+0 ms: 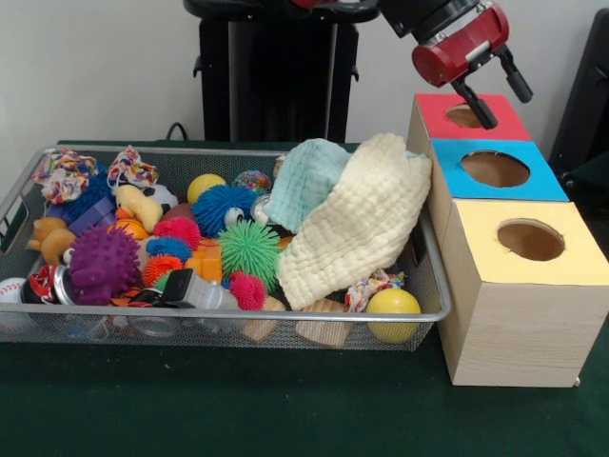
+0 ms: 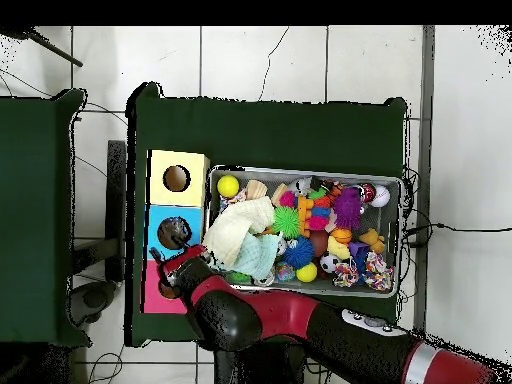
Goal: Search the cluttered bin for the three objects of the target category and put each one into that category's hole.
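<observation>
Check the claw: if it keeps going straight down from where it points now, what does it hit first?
Most likely the red-topped box: the open claw hangs over its hole, one finger at the rim. Whether it enters the hole or clips the rim is unclear.

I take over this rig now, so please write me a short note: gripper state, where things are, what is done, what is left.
Gripper: open and empty, hanging above the red box and its hole.
Boxes: red, blue, yellow, in a row beside the bin.
Bin: full of toys; two cloths cover part of them.
Done: cannot tell; the inside of the holes is hidden.
Left: probably search the bin, maybe under the cloths.
</observation>
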